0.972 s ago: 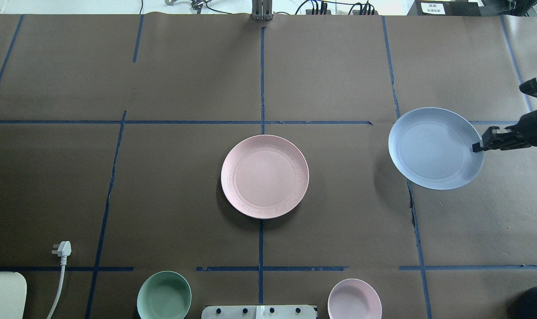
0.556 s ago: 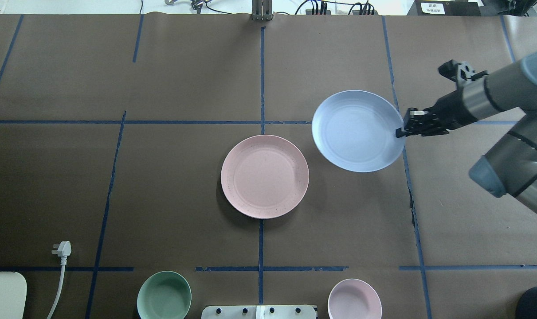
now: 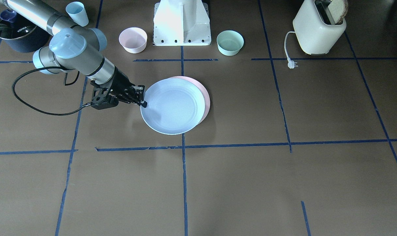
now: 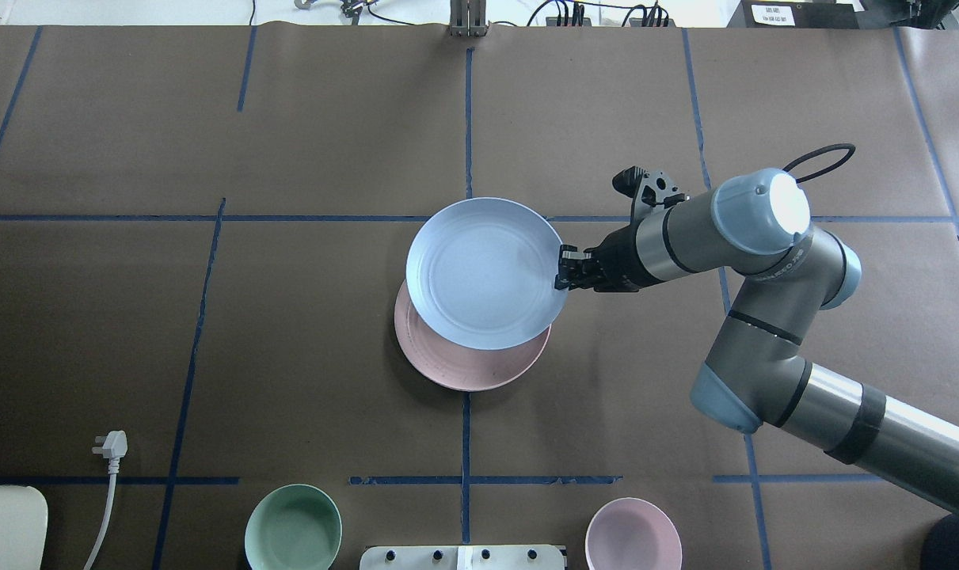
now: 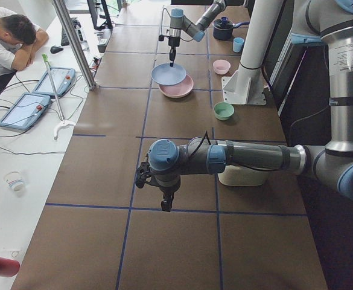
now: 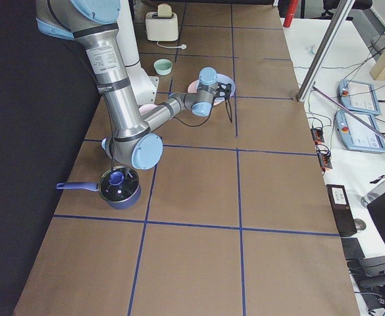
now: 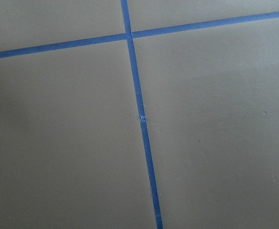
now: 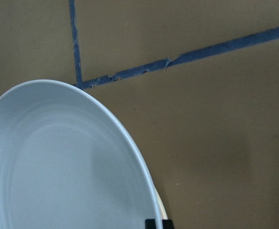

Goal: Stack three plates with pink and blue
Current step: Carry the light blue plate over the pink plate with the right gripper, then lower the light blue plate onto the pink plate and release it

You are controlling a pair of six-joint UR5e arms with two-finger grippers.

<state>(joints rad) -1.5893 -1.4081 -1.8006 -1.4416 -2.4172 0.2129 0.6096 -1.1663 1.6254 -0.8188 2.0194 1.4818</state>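
My right gripper [image 4: 562, 273] is shut on the right rim of the light blue plate [image 4: 483, 273] and holds it just above the pale pink plate [image 4: 471, 370]. The pink plate lies flat on the table's middle. The blue plate covers most of it and sits offset toward the table's far side. The front-facing view shows the blue plate [image 3: 170, 106] with a pink crescent [image 3: 206, 98] beside it and the gripper [image 3: 143, 101] on its rim. My left gripper [image 5: 164, 206] hangs over bare table far to the left; I cannot tell its state.
A mint-green bowl [image 4: 293, 529] and a small pink bowl [image 4: 633, 535] stand near the robot base [image 3: 182, 23]. A toaster [image 3: 318, 28] with a loose plug [image 4: 112, 445] stands on the robot's left. A dark pot [image 3: 11, 34] and a blue cup [image 3: 77, 13] stand on its right.
My right arm has carried the blue plate leftward from the table's right side to over the pink plate. The pink plate has not moved.
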